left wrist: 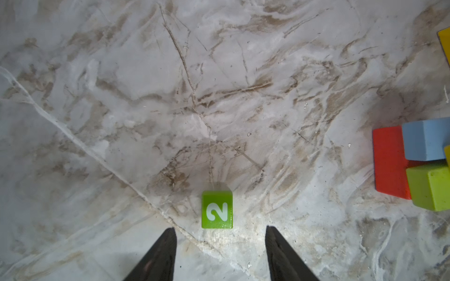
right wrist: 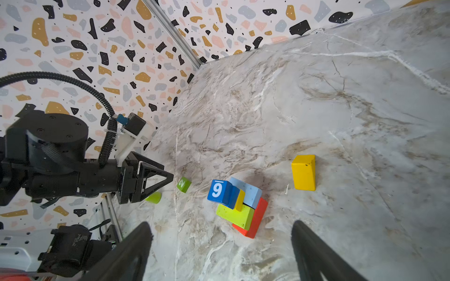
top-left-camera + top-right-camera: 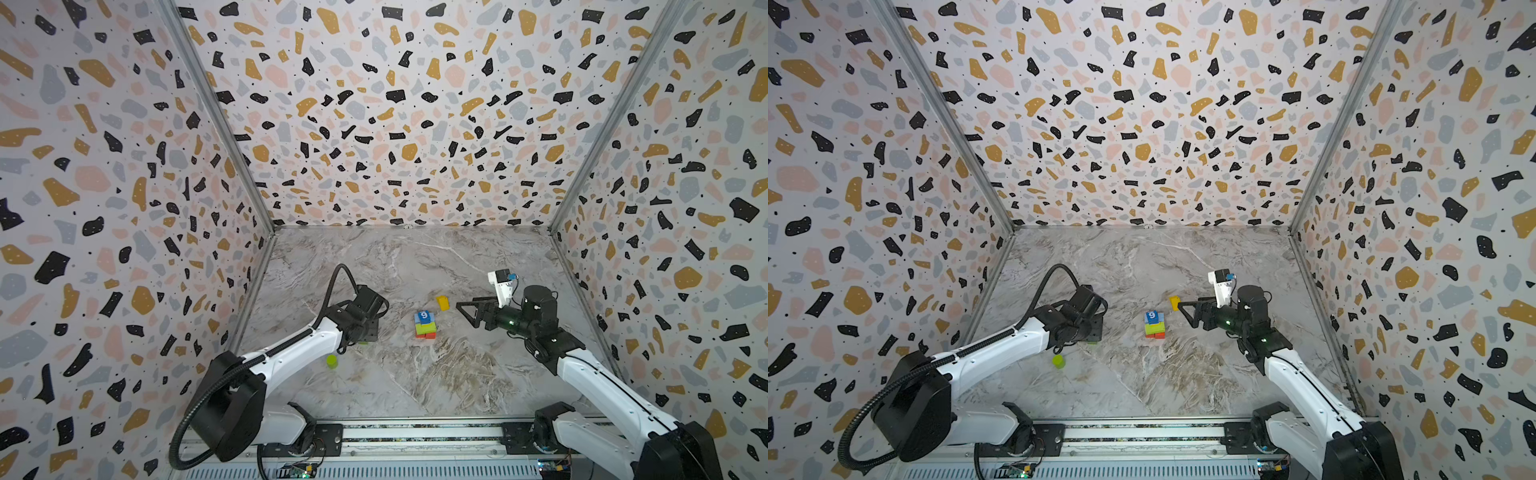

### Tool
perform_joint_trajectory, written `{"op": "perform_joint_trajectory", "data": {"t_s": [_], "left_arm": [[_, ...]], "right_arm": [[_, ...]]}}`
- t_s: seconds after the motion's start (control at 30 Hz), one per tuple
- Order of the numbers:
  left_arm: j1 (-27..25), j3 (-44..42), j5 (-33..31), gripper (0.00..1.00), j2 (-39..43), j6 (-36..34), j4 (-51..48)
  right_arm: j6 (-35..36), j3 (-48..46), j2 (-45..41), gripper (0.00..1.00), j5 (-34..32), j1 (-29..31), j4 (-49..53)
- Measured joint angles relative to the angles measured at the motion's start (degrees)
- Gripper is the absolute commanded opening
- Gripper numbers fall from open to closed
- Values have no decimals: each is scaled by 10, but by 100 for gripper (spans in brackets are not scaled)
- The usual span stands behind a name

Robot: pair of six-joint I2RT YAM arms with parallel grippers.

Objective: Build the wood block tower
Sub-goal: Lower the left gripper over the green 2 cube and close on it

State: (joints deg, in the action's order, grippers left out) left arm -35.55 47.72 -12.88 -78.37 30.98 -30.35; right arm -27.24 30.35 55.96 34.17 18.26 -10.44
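The wood block tower (image 3: 424, 325) (image 3: 1154, 325) stands mid-table: red brick (image 2: 258, 219) at the base, lime slab (image 2: 235, 215), light blue slab (image 2: 248, 192), a thin yellow piece (image 2: 240, 200) and a blue cube marked 9 (image 2: 218, 192) on top. My left gripper (image 1: 220, 231) points down, open, with a green cube marked 2 (image 1: 217, 213) (image 2: 183, 184) on the table just beyond its fingertips, untouched. My right gripper (image 2: 220, 226) (image 3: 467, 316) hovers right of the tower, open and empty. A loose yellow block (image 3: 442, 302) (image 2: 304, 172) lies behind the tower.
A lime cylinder (image 3: 331, 361) (image 3: 1059, 361) stands near the left arm's forearm. Terrazzo-patterned walls (image 3: 124, 208) close in the marble table (image 3: 415, 382) on three sides. The arms' base rail (image 3: 415, 434) runs along the front edge.
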Motion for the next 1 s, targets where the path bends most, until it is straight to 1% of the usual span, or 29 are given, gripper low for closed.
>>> {"op": "perform_joint_trajectory", "data": {"t_s": [0.07, 0.23, 0.53, 1.0], "left_arm": [[0, 0, 6, 58, -10, 1, 8], [-1, -1, 17, 53, -34, 1, 27], [2, -17, 19, 52, -68, 2, 63], [28, -66, 21, 51, -64, 14, 113]], "right_arm": [[-2, -10, -7, 97, 6, -7, -9], [-6, -22, -20, 98, 14, -16, -26], [-8, -25, -15, 99, 24, -18, -38], [-13, -33, 6, 99, 35, -18, -56]]}}
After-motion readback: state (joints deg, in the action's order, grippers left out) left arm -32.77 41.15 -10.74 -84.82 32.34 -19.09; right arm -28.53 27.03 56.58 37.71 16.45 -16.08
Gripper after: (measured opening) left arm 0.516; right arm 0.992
